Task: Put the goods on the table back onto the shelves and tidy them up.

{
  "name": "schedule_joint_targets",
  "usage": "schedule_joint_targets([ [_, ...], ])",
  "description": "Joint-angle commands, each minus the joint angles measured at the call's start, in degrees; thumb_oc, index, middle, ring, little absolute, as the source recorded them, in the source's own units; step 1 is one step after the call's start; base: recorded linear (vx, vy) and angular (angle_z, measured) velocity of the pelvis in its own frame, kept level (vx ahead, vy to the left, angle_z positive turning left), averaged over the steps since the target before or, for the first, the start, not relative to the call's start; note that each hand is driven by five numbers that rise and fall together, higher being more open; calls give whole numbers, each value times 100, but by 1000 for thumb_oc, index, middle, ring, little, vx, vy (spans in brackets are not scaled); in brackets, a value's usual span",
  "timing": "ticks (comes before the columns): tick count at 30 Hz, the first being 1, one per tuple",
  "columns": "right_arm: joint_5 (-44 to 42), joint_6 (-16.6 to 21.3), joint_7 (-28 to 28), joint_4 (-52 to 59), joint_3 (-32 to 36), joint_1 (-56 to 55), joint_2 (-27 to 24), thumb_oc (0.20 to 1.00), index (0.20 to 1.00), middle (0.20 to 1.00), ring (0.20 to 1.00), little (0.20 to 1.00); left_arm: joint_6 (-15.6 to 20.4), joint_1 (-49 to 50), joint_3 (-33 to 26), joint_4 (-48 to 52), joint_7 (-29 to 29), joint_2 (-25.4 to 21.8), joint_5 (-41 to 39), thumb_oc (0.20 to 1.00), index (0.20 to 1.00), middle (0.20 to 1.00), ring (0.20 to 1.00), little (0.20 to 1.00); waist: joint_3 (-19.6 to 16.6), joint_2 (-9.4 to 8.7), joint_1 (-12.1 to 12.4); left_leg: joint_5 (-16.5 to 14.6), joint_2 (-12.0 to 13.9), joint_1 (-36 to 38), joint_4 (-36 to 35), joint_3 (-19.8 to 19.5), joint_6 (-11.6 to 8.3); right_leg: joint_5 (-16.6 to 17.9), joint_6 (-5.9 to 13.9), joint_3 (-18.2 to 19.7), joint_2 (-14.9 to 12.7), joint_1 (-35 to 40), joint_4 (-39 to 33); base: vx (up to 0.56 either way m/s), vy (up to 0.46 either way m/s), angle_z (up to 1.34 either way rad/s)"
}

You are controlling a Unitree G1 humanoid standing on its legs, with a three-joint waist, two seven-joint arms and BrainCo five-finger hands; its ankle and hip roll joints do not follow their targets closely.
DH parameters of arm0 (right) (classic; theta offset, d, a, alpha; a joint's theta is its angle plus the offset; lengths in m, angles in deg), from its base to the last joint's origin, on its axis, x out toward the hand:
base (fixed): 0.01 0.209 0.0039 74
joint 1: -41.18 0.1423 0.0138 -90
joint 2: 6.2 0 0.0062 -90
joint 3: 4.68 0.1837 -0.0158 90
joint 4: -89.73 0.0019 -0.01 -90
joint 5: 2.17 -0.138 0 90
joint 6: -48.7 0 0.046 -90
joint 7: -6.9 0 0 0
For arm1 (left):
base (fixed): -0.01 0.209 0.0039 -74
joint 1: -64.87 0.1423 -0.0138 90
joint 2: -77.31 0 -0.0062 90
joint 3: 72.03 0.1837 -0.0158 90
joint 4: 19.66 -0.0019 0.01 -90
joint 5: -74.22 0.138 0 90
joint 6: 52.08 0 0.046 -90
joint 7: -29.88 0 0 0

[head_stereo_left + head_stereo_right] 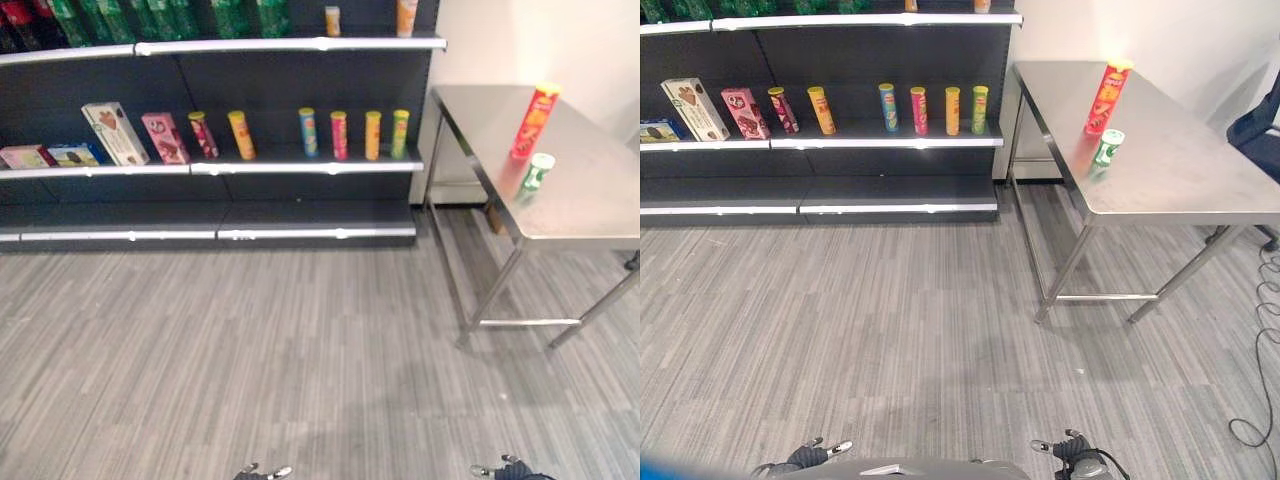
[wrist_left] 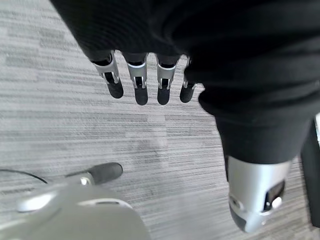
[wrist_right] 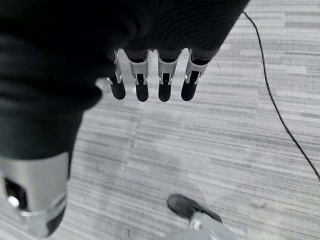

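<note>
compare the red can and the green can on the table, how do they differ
The red can is tall and slim; the green can is much shorter. The red one has a yellow top, the green one a white top. The green can stands nearer the table's front edge. Both stand upright, close together.

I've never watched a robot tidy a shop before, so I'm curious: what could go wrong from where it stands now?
Both goods stand close together on the steel table: reaching for the tall red can might knock over the small green can, which sits near the table's edge and could roll off. On the middle shelf the cans stand spaced apart, but sliding another in might topple them. Both the left hand and right hand hang open above the floor, holding nothing.
</note>
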Motion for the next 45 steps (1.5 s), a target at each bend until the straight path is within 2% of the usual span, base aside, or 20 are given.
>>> schedule_joint_targets([
  [1,147,46,-52,-178,-189,404,-145,1000,1000,1000,1000,1000,90,-496,61,-185,-25,-40,-64,1000,1000,1000,1000,1000,66,-272,27,-369,70,206,11,105,-295,58,627,-119,-447,88,-120,2,-7,-5],
  [3,156,47,-75,-197,-222,417,-139,1000,1000,1000,1000,1000,88,-525,165,-164,100,-55,141,1000,1000,1000,1000,1000,82,-258,20,-374,69,217,11,102,-291,52,628,-121,-454,112,-120,3,-6,-5],
  [12,177,55,-108,-273,-233,416,-114,1000,1000,1000,1000,1000,129,-509,174,-90,72,-17,46,1000,1000,1000,1000,1000,82,-218,16,-379,52,211,11,89,-287,44,634,-140,-476,115,-120,0,0,0],
  [23,298,13,-83,-270,-319,464,-147,1000,1000,1000,1000,1000,103,-508,259,-124,61,-40,189,1000,1000,1000,1000,1000,81,-249,35,-410,11,190,11,104,-239,109,668,-107,-515,57,-119,0,3,0],
  [34,293,-20,1,-290,-420,617,-108,1000,1000,1000,1000,1000,87,-539,226,-228,73,-121,241,1000,1000,1000,1000,1000,210,-315,137,-412,-180,-33,11,-13,-41,206,757,109,-618,-307,47,-16,72,-6],
  [36,287,-9,26,-248,-449,732,-78,1000,1000,1000,1000,1000,96,-621,198,-273,77,-161,231,1000,1000,1000,1000,1000,337,-324,209,-454,-292,-177,44,-11,112,184,841,152,-749,-778,674,-62,162,-21],
  [37,287,-10,27,-247,-449,732,-78,1000,1000,1000,1000,1000,96,-621,198,-273,77,-162,231,1000,1000,1000,1000,1000,332,-326,215,-454,-294,-184,46,-5,113,176,842,161,-751,-794,691,-30,154,-33],
  [38,260,27,47,-181,-458,760,-66,1000,1000,1000,1000,1000,101,-637,209,-240,60,-190,282,1000,1000,1000,1000,1000,407,-290,238,-510,-305,-135,48,56,176,169,926,80,-818,-1102,1326,14,128,-32],
  [39,253,30,59,-152,-458,752,-57,1000,1000,1000,1000,1000,104,-632,231,-230,59,-203,332,1000,1000,1000,1000,1000,450,-288,214,-539,-314,-67,29,87,192,300,969,45,-861,-1302,1635,43,149,-55],
  [41,240,25,64,-117,-455,770,-59,1000,1000,1000,1000,1000,101,-657,287,-218,65,-216,419,1000,1000,1000,1000,1000,513,-288,136,-632,-345,61,11,80,203,520,943,52,-851,-1635,1757,152,77,-32],
  [42,117,16,40,-127,-401,794,-90,1000,1000,1000,1000,1000,95,-761,420,-145,74,-191,462,1000,1000,1000,1000,1000,627,-270,-51,-710,-427,177,11,-90,196,754,910,219,-690,-1972,1211,193,46,11],
  [43,116,16,40,-127,-400,794,-94,1000,1000,1000,1000,1000,94,-762,420,-145,74,-187,462,1000,1000,1000,1000,1000,638,-256,-57,-721,-415,192,11,-97,194,751,909,207,-681,-1949,1204,302,15,18],
  [44,-78,19,3,-50,-273,788,-124,1000,1000,1000,1000,1000,89,-843,473,-91,83,-183,483,1000,1000,1000,1000,1000,689,-289,-218,-787,-477,309,11,-248,179,932,979,481,-568,-2164,677,158,-8,27],
  [45,-78,18,3,-48,-273,787,-128,1000,1000,1000,1000,1000,88,-844,474,-91,83,-180,483,1000,1000,1000,1000,1000,705,-273,-224,-797,-462,331,11,-256,176,937,978,466,-556,-2128,656,313,-25,35],
])
